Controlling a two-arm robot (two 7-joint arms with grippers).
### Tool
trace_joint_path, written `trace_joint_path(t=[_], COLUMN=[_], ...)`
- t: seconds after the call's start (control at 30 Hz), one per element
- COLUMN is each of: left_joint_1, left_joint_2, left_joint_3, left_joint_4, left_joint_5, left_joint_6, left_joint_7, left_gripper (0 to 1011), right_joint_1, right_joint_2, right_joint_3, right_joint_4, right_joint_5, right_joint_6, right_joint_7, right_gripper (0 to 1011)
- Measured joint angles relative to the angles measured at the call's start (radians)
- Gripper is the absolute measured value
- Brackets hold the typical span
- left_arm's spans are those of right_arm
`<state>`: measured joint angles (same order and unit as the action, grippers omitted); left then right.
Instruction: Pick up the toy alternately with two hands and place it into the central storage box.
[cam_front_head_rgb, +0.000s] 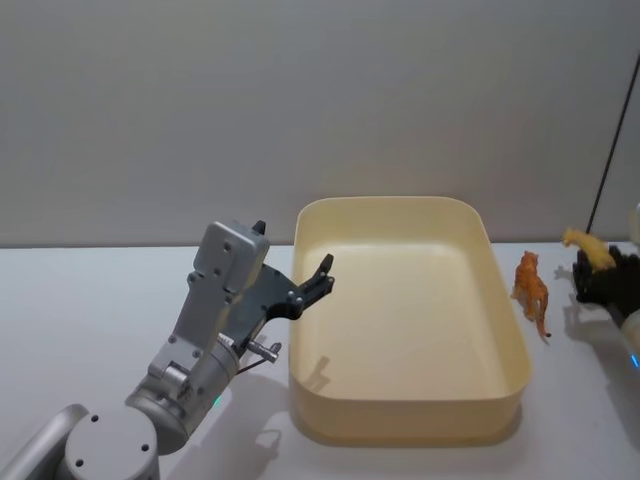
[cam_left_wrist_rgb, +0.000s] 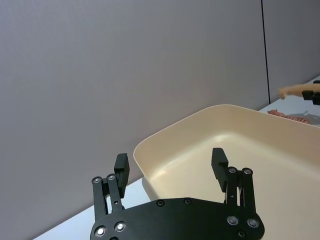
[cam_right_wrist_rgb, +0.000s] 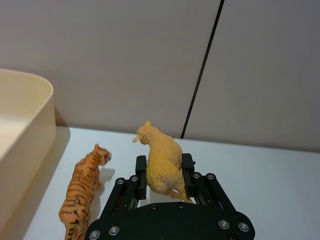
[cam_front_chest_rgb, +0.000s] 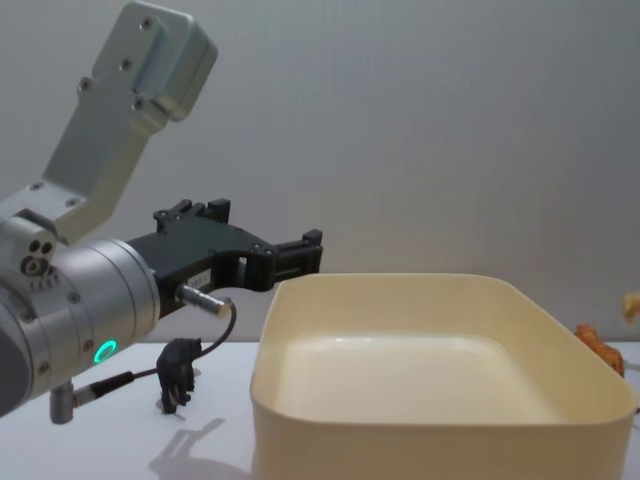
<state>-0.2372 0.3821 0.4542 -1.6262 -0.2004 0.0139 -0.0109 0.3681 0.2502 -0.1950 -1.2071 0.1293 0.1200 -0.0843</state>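
Closest to me, at 7 o'clock, my left arm comes up off the table (cam_front_head_rgb: 90, 300), a green ring light (cam_front_chest_rgb: 103, 351) lit on its silver body. My left gripper (cam_left_wrist_rgb: 170, 161) reaches toward 1 o'clock with its fingers spread wide and nothing between them. It hangs above the left rim of the central storage box (cam_front_head_rgb: 410, 405), touching nothing. Below the arm, at 9 o'clock from the box and apart from its wall, a small dark animal figure (cam_front_chest_rgb: 180, 372) stands upright on the table.

The box sits at my 12 o'clock, its hollow bare and open from above. The table on its 9 o'clock side gives my left arm open room.

At 3 o'clock from the box an orange striped tiger (cam_front_head_rgb: 531, 290) stands just beside the right wall, not touching it, in the gap between the box and my right gripper (cam_right_wrist_rgb: 164, 162). That gripper sits farther out at 3 o'clock, near the table's right edge. Its fingers are closed narrow on a yellow woolly animal (cam_right_wrist_rgb: 160, 145), gripping it by the flanks with the head pointing away from my wrist. I cannot tell whether the toy is clear of the table.

Farthest off, at 12 o'clock, a plain grey wall (cam_front_head_rgb: 300, 100) closes the table's far edge.
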Motion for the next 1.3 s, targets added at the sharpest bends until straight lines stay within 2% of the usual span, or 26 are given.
trace_joint_path(t=[0.33, 0.7, 1.03, 1.3], left_joint_1=[0.000, 0.000, 0.000, 0.000], left_joint_2=[0.000, 0.000, 0.000, 0.000], left_joint_3=[0.000, 0.000, 0.000, 0.000], left_joint_4=[0.000, 0.000, 0.000, 0.000], left_joint_5=[0.000, 0.000, 0.000, 0.000], left_joint_6=[0.000, 0.000, 0.000, 0.000], left_joint_7=[0.000, 0.000, 0.000, 0.000], left_gripper=[1001, 1001, 1001, 1001], right_joint_1=[-0.034, -0.052, -0.032, 0.004], right_joint_2=[0.026, 0.039, 0.024, -0.005], right_joint_3=[0.020, 0.028, 0.010, -0.016], right_joint_4=[-0.117, -0.220, -0.239, -0.212], right_joint_5=[-0.015, -0.003, 0.012, 0.016], right_joint_6=[-0.050, -0.070, -0.059, -0.040], right_joint_7=[0.014, 0.107, 0.221, 0.316], right_gripper=[390, 390, 390, 390])
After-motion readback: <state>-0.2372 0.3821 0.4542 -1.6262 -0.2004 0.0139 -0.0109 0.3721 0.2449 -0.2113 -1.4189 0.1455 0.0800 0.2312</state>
